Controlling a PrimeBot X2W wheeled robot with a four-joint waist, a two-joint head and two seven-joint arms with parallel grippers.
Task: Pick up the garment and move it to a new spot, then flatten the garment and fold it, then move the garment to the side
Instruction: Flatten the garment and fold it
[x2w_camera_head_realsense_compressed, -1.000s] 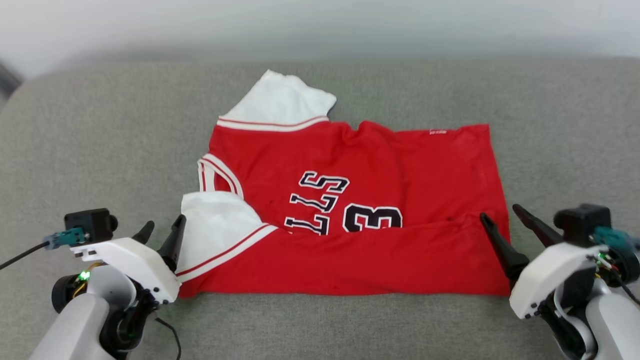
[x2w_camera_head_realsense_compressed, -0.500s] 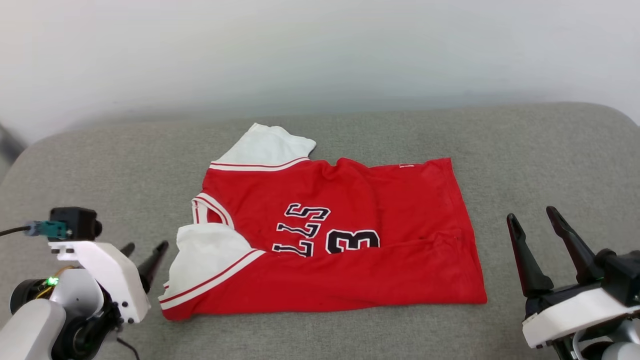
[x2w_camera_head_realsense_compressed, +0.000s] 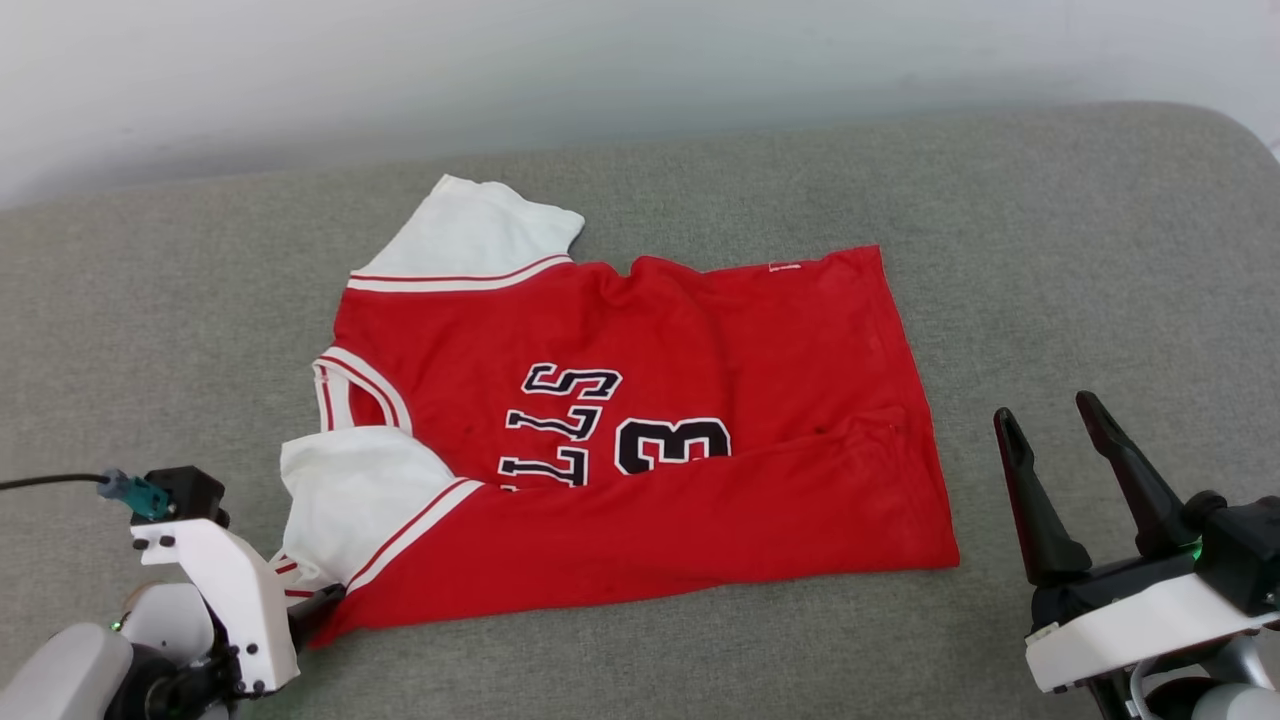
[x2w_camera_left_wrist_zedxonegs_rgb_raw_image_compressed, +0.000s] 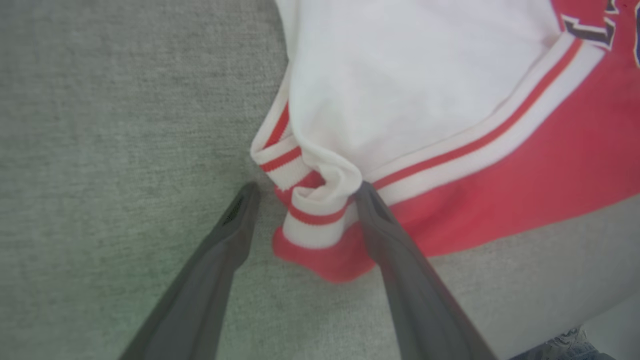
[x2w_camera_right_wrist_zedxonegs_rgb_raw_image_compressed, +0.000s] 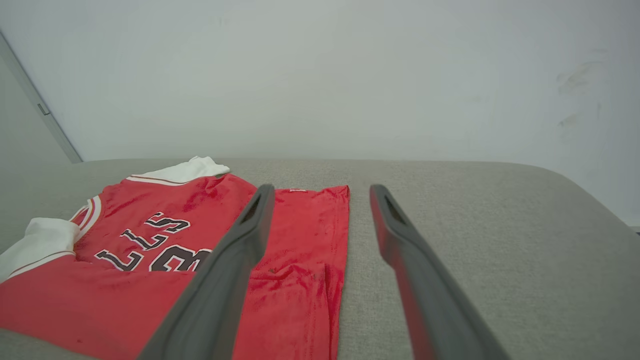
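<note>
Garment (x2w_camera_head_realsense_compressed: 640, 400) looks light, limp and prone to bunching, best pinched at its near corners: left gripper (x2w_camera_left_wrist_zedxonegs_rgb_raw_image_compressed: 305, 190) stands wide astride one, right gripper (x2w_camera_head_realsense_compressed: 1045, 407) gapes near the other.

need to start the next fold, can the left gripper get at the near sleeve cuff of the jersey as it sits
Probably yes: the left gripper is open, its fingers straddle the striped cuff at the garment's near corner, and nothing lies between them.
</note>
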